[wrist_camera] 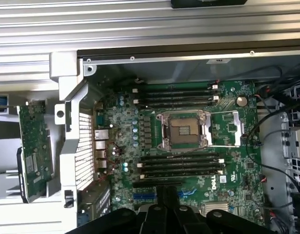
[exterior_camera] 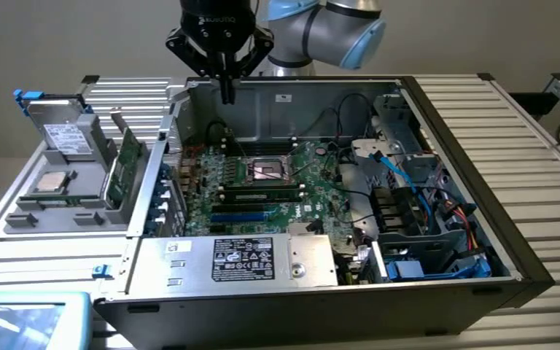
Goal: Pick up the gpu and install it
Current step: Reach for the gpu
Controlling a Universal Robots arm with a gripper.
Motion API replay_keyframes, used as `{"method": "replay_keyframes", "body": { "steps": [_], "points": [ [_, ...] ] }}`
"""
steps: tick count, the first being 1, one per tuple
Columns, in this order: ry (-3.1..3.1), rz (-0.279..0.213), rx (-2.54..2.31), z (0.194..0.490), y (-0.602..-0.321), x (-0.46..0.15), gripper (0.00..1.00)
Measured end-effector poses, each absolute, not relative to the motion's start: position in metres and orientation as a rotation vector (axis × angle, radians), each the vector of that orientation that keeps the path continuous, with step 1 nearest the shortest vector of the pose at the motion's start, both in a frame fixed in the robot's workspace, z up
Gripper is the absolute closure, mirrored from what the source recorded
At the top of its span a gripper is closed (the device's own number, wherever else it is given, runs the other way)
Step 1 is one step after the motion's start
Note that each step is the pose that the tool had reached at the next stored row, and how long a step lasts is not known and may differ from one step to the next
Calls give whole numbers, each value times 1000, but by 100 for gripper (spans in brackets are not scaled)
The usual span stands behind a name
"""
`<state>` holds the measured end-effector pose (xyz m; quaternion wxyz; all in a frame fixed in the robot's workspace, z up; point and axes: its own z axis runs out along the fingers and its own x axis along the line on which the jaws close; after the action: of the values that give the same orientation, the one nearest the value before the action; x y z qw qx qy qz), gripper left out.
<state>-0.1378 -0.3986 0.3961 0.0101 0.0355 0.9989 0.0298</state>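
Observation:
The gpu (exterior_camera: pixel 125 172) stands on edge in a grey holder (exterior_camera: pixel 61 215) at the exterior view's left, outside the open computer case (exterior_camera: pixel 455 124); its green circuit board shows. In the wrist view the gpu (wrist_camera: pixel 35 146) has a black part along its outer edge. My gripper (exterior_camera: pixel 227 93) hangs above the inside of the case with its black fingers pressed together and nothing between them. It is well apart from the gpu. In the wrist view the gripper (wrist_camera: pixel 167 195) sits over the motherboard (wrist_camera: pixel 223 131), near the blue and black expansion slots (wrist_camera: pixel 145 196).
A silver hard drive (exterior_camera: pixel 66 137) and a square chip (exterior_camera: pixel 50 182) lie in the same grey holder. Inside the case are the socket (exterior_camera: pixel 268 171), memory slots (exterior_camera: pixel 259 194), a power supply (exterior_camera: pixel 251 259) and blue cables (exterior_camera: pixel 402 171). Slatted metal tables surround the case.

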Motion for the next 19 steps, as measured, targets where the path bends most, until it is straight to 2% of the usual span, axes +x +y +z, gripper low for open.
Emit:
{"method": "replay_keyframes", "body": {
  "steps": [19],
  "points": [
    [3118,93,111,396,-394,-209,88]
  ]
}}
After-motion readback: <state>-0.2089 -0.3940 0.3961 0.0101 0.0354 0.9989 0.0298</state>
